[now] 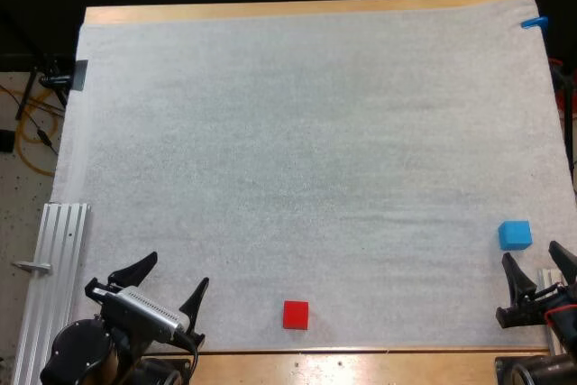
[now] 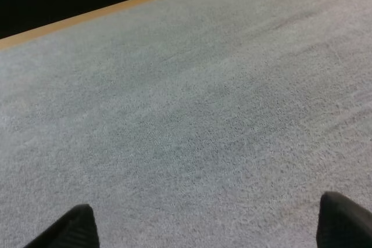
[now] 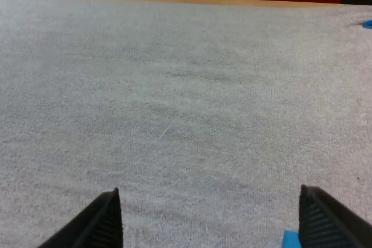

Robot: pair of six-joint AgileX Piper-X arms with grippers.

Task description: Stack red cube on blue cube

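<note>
I saw the red cube (image 1: 295, 315) sitting square with the white mat (image 1: 297, 160), the blue cube (image 1: 515, 234) slightly turned; left gripper (image 1: 176, 270) and right gripper (image 1: 532, 252) both released.

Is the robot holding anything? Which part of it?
Nothing is held. The left gripper and right gripper are open; the red cube and blue cube lie free.

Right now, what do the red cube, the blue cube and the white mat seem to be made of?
The red cube is likely foam or matte plastic: flat colour, no glare. The blue cube looks the same: matte, even faces. The white mat seems a soft foam sheet or fabric: fine fuzzy grain, faint ripples.
</note>
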